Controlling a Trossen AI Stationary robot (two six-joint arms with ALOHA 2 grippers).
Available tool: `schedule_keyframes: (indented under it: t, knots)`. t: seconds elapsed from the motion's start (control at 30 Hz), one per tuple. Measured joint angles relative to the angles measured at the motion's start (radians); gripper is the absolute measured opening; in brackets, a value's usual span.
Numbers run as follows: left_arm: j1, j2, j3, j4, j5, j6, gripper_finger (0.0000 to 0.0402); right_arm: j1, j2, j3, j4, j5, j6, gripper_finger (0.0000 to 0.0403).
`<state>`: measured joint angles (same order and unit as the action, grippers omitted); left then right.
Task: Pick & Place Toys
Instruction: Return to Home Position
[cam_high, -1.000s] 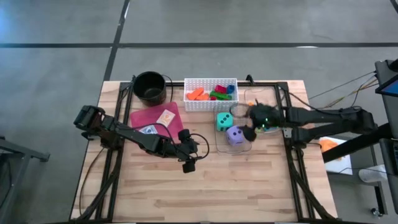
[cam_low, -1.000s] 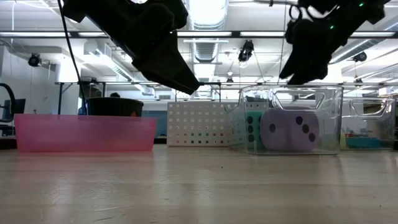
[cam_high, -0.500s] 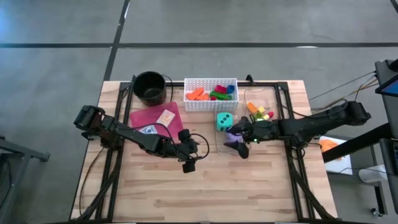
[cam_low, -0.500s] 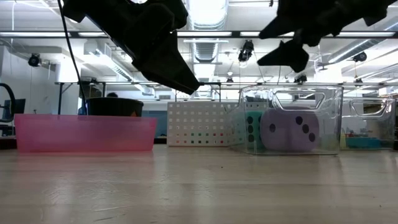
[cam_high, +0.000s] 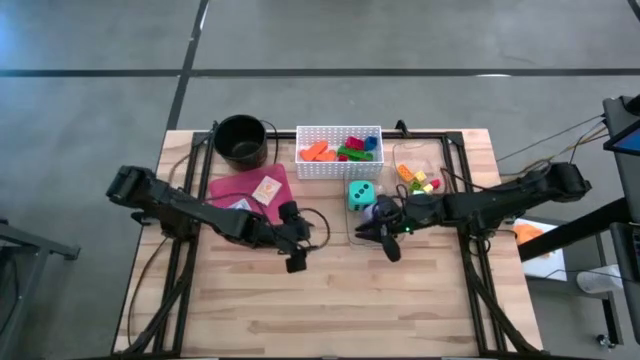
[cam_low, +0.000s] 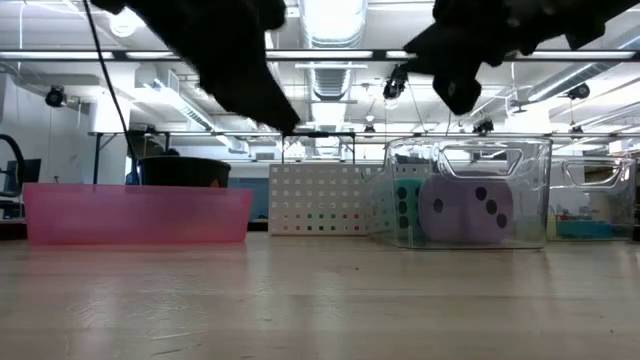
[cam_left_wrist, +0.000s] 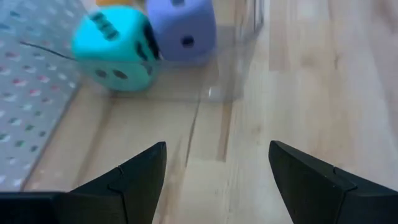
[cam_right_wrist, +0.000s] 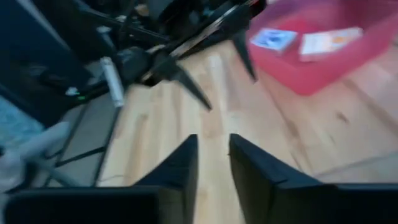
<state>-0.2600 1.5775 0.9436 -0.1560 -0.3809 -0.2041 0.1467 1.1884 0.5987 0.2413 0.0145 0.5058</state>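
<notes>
A teal die (cam_high: 361, 194) and a purple die (cam_low: 468, 210) sit side by side in a clear bin (cam_low: 520, 165) mid-table; both show in the left wrist view, teal (cam_left_wrist: 115, 48) and purple (cam_left_wrist: 181, 28). My right gripper (cam_high: 378, 236) hovers over the purple die, above the bin (cam_low: 455, 85). Its fingers (cam_right_wrist: 213, 155) stand a narrow gap apart with nothing between them. My left gripper (cam_high: 303, 248) hangs open left of the bin, pointing at the dice, holding nothing (cam_left_wrist: 217, 168). Bright blocks (cam_high: 340, 150) lie in the white basket; more blocks (cam_high: 418, 181) lie in a second clear bin.
A pink tray (cam_high: 225, 185) with two cards (cam_high: 266, 187) lies at the back left, a black pot (cam_high: 241, 140) behind it. The white basket (cam_high: 339, 129) stands at the far edge. Bare wood stretches across the near half of the table.
My right gripper has swung from over the right-hand bin toward the table's left and near side, ending above the purple die; it has tipped up nearer to level and its fingers have drawn closer together. My left gripper has risen slightly and drawn back toward the left edge.
</notes>
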Motion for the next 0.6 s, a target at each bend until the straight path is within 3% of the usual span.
schedule_keyframes:
  t: [0.27,0.47,0.6]
  knots:
    - [-0.001,-0.316,-0.001,-0.128,-0.004,0.037,0.0286,0.0,-0.195,0.001,-0.025,-0.051,-0.195,0.0014]
    - [0.001,-0.578,-0.029,-0.218,-0.004,0.074,0.0286,0.0,-0.398,-0.027,-0.028,-0.049,-0.432,0.0009]
    - [0.001,-0.765,-0.134,-0.22,-0.005,0.077,0.0286,-0.001,-0.526,-0.073,-0.045,-0.049,-0.468,0.0009]
